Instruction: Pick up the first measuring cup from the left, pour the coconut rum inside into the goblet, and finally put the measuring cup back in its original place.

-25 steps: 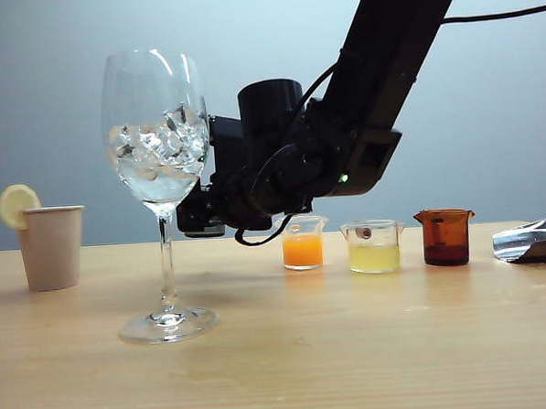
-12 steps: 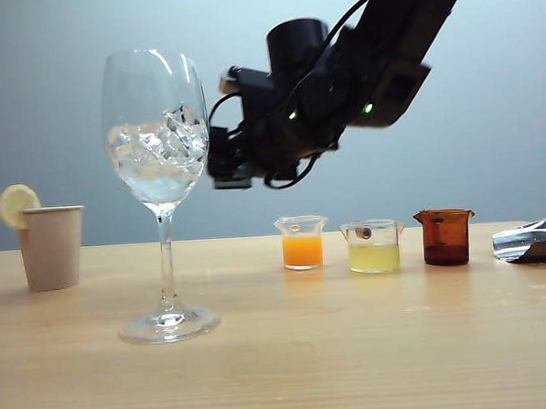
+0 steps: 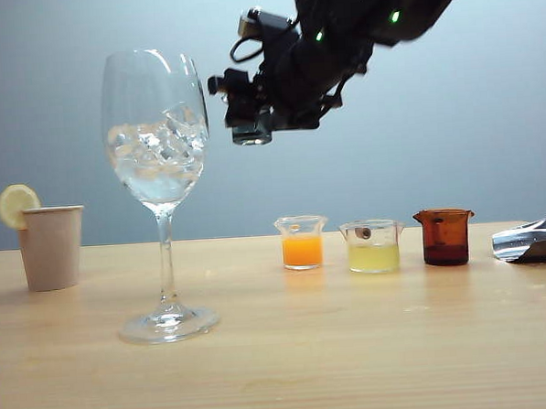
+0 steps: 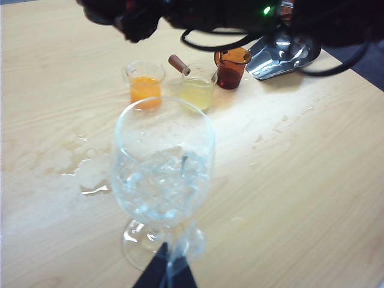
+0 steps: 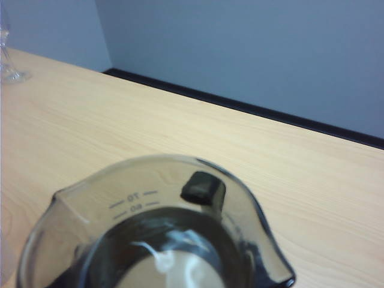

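Note:
The goblet stands at the left of the wooden table with ice and some clear liquid in its bowl. My right gripper hangs high in the air just right of the goblet's rim, shut on the smoky-grey measuring cup. In the right wrist view the cup fills the foreground, spout outward, one fingertip showing through its wall and clear coconut rum at the bottom. My left gripper hovers off to the side of the goblet, its dark fingers meeting in a point with nothing held.
Three small beakers stand in a row right of the goblet: orange, pale yellow, amber-brown. A paper cup with a lemon slice is far left, a silver scoop far right. A wet patch lies beside the goblet.
The right arm has lifted the measuring cup from table height behind the goblet to beside the goblet's rim. Goblet and beakers have not moved.

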